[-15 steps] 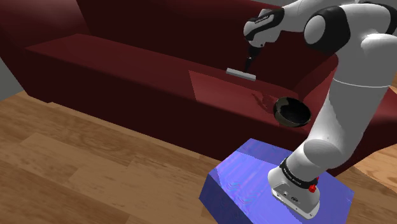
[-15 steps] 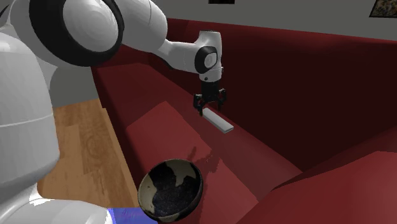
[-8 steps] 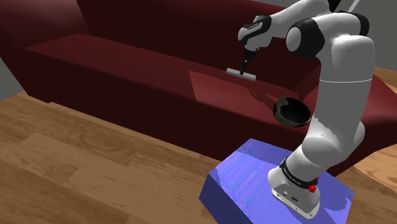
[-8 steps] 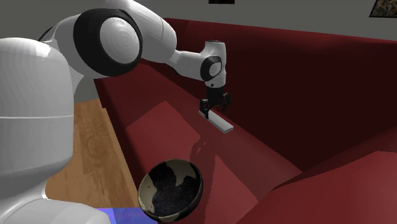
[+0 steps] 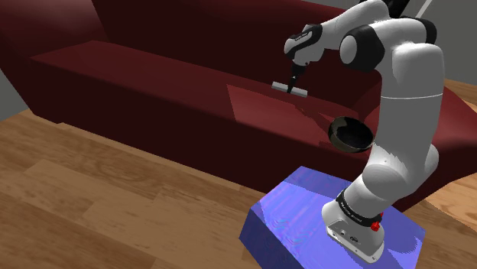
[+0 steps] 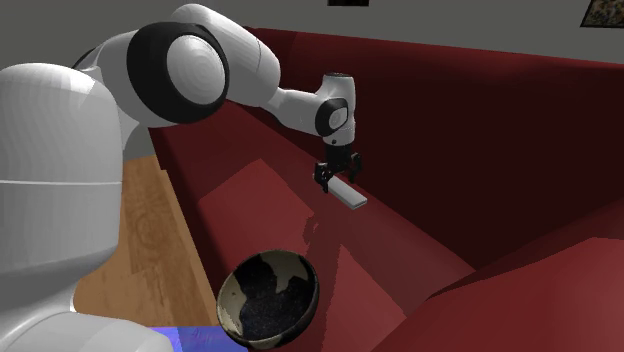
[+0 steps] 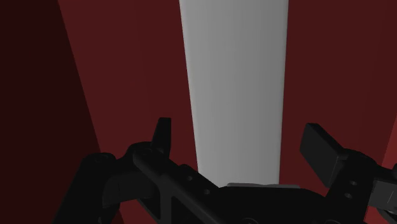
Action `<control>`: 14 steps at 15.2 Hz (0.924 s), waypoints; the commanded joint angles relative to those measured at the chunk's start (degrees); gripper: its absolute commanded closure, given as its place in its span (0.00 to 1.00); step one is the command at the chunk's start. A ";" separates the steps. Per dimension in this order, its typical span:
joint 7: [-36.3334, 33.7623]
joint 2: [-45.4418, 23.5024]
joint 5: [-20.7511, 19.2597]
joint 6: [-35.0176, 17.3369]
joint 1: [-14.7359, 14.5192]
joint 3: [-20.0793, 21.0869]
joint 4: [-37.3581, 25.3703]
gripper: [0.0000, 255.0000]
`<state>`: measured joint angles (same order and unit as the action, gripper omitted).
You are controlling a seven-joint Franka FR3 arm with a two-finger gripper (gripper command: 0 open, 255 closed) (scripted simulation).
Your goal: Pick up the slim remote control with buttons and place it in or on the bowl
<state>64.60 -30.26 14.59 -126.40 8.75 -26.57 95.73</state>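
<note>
While remote [image 6: 354, 198] stays put, claw [image 6: 337, 182] has lowered.

Remote [image 7: 234, 89] runs off frame edge; bowl [image 6: 268, 300] bottom cropped by frame edge.

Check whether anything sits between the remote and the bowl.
Nothing visible does. The grey remote lies on the red sofa seat with the open gripper straddling it, and only bare seat runs from it to the dark bowl.
</note>
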 commanded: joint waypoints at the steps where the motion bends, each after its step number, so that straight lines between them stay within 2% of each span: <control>1: 0.01 0.00 0.01 -0.04 0.00 0.00 0.02 0.00; 3: 0.01 0.00 0.01 -0.03 0.00 0.00 0.02 0.00; 4: 0.01 0.00 0.01 -0.03 0.00 0.00 0.02 1.00; 14: -0.11 0.37 -0.20 0.55 -0.07 -0.13 -0.22 1.00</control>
<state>64.54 -30.07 14.49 -126.15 8.70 -26.62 95.63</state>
